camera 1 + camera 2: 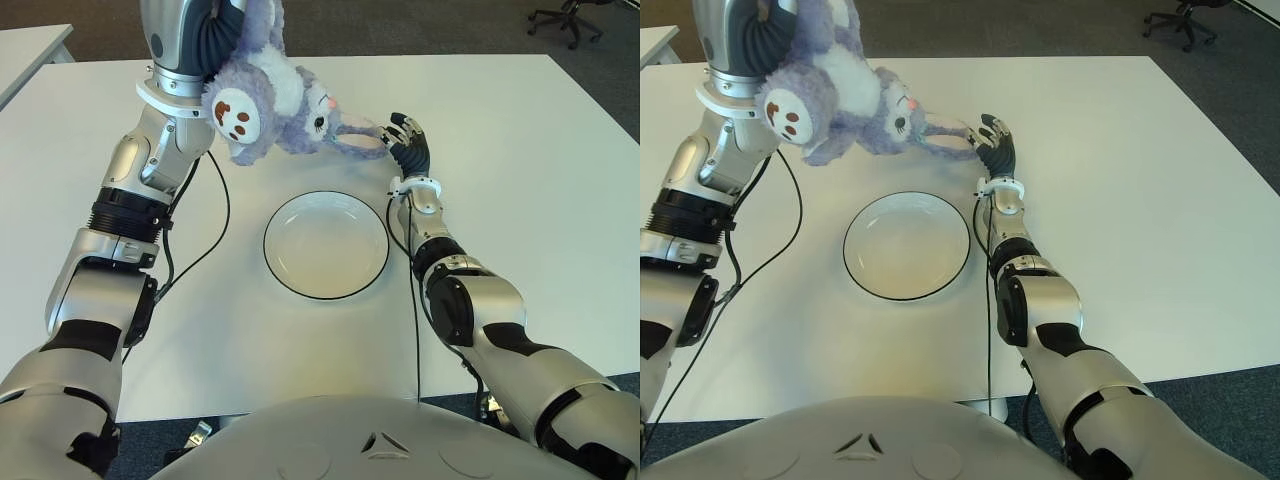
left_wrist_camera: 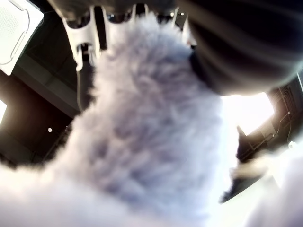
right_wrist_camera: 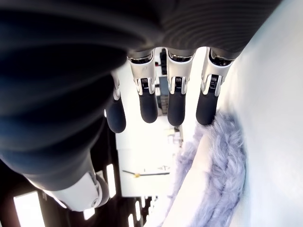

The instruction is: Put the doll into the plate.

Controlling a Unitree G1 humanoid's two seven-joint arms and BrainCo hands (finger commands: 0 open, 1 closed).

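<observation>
Above the plate's (image 1: 326, 245) far rim, left hand (image 1: 215, 35) grips doll (image 1: 270, 100) (ears trailing).

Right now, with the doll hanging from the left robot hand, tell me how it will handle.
The doll looks soft and floppy: its long ear droops sideways toward the right robot hand. Probably light, since the left robot hand lifts it by one fuzzy end. It should flop into the plate, not roll.

I see a white table (image 1: 520, 180) filling most of the frame over dark grey carpet (image 1: 420, 25). A black office chair (image 1: 568, 17) on castors stands at the upper right, and the corner of a second white table (image 1: 30, 50) shows at the upper left.
</observation>
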